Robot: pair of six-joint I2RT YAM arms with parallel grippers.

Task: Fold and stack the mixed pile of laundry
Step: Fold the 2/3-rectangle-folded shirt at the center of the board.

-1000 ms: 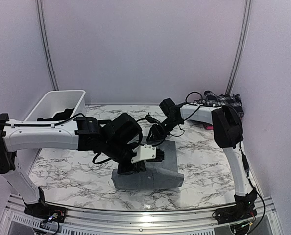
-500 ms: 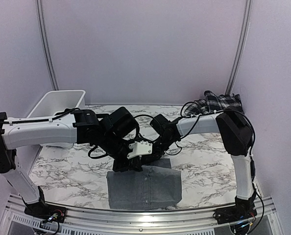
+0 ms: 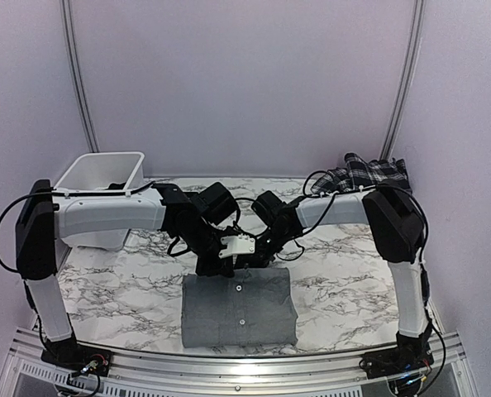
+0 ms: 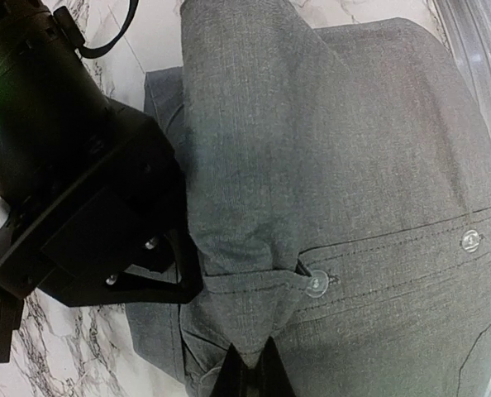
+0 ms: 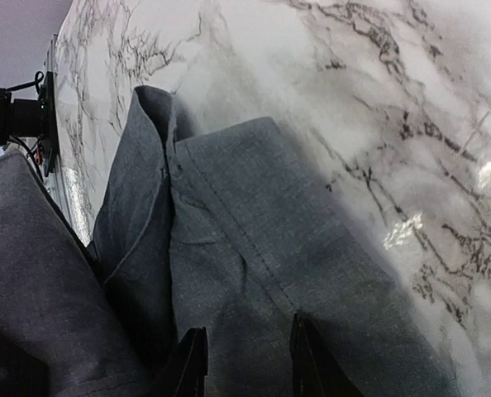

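Note:
The grey collared button shirt (image 3: pixel 239 308) lies folded in a flat rectangle on the marble table near the front edge, its button strip up. My left gripper (image 3: pixel 218 265) is at the shirt's far edge, shut on a pinched fold of the shirt (image 4: pixel 254 331) beside a button. My right gripper (image 3: pixel 258 256) is just to its right at the same edge; in its wrist view the fingers (image 5: pixel 192 364) stand apart over the shirt's cloth (image 5: pixel 254 248) and grip nothing. The black-and-white plaid piece (image 3: pixel 369 172) lies at the back right. Dark cloth shows in the white basket.
A white plastic basket (image 3: pixel 97 175) stands at the back left, behind my left arm. The right wrist's black body (image 4: pixel 72 165) sits close beside my left gripper. Bare marble (image 3: pixel 353 281) shows to the right and left of the shirt.
The shirt, bunched under the grippers a second ago, now lies spread flat and squarer at the front. Both grippers have come close together at its far edge.

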